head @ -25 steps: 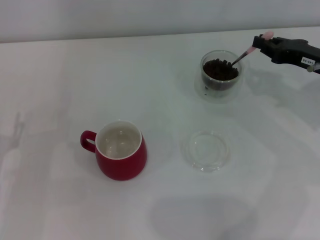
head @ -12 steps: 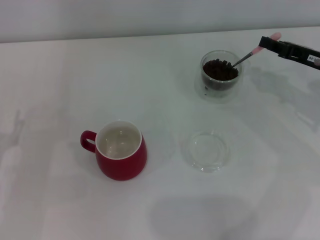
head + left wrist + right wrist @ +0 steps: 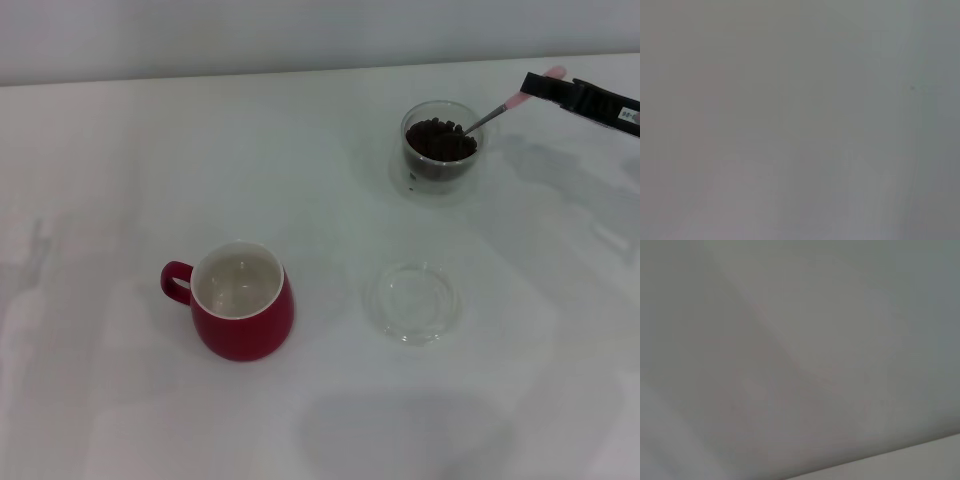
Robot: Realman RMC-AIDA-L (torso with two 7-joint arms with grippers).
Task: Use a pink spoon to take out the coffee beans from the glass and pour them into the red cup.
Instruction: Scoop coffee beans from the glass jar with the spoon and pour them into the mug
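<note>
In the head view the glass (image 3: 441, 150) stands upright at the back right of the white table, filled with dark coffee beans (image 3: 440, 138). The pink spoon (image 3: 497, 110) slants down from the right, its metal end resting in the beans. My right gripper (image 3: 542, 84) is shut on the spoon's pink handle, just right of the glass, with the arm leaving the frame at the right edge. The red cup (image 3: 240, 300) sits at the front left, handle pointing left, its white inside showing no beans. My left gripper is out of view. Both wrist views show only blank grey surface.
A flat shallow clear glass dish (image 3: 413, 300) lies on the table between the red cup and the glass, nearer the front. The table's back edge (image 3: 300, 72) runs just behind the glass.
My right gripper has drawn back to the right and slightly down, tilting the spoon flatter; the spoon's bowl stays in the beans. In the last half second almost nothing has shifted.
</note>
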